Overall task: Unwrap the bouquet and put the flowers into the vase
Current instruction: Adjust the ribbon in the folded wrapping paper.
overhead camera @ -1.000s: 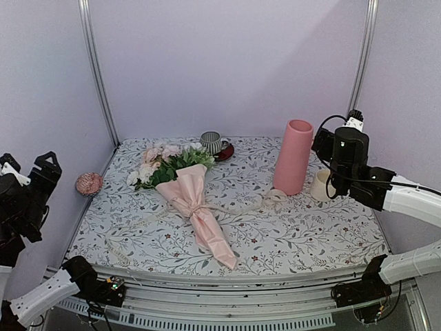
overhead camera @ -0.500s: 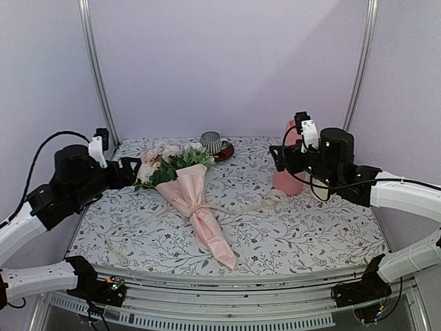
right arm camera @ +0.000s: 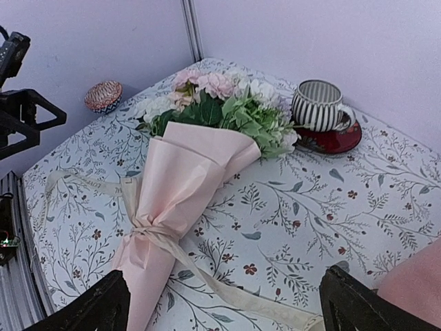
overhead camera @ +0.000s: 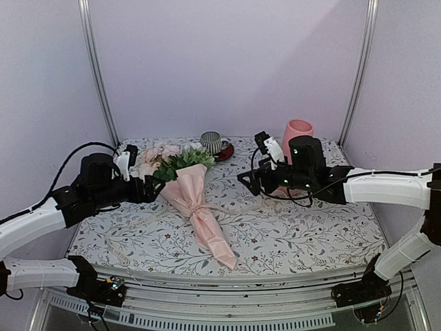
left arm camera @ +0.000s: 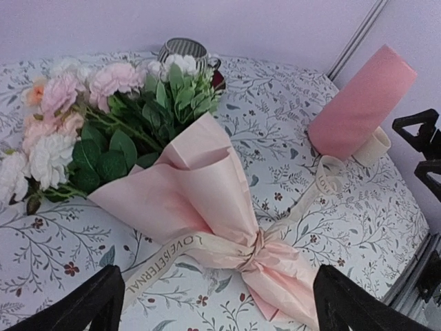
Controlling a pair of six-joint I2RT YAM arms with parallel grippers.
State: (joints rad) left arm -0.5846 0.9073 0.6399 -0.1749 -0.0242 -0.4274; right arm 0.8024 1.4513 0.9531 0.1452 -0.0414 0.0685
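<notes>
The bouquet point(overhead camera: 189, 193) lies on the floral tablecloth, its pale pink paper cone pointing toward the near edge. Its flowers point(overhead camera: 165, 160) fan out toward the back left. A cream ribbon point(left arm camera: 162, 258) is knotted round the paper's waist point(right arm camera: 148, 231). My left gripper point(overhead camera: 150, 186) hovers open just left of the bouquet point(left arm camera: 200, 193), nothing between its fingers. Right of the bouquet point(right arm camera: 182, 179), my right gripper point(overhead camera: 248, 179) hangs open and empty. The tall pink vase point(overhead camera: 298, 131) stands upright at the back right, mostly behind my right arm, and shows at the top right of the left wrist view point(left arm camera: 358, 103).
A striped mug on a red saucer point(overhead camera: 215, 143) stands at the back behind the flowers. A short cream cup point(left arm camera: 372, 146) sits beside the vase's base, with a ribbon end trailing toward it. A small pink patterned bowl point(right arm camera: 103, 95) rests at the far left edge.
Both arms have swung in from the sides over the table and now flank the bouquet. Both grippers stay open. The bouquet and vase have not moved.
</notes>
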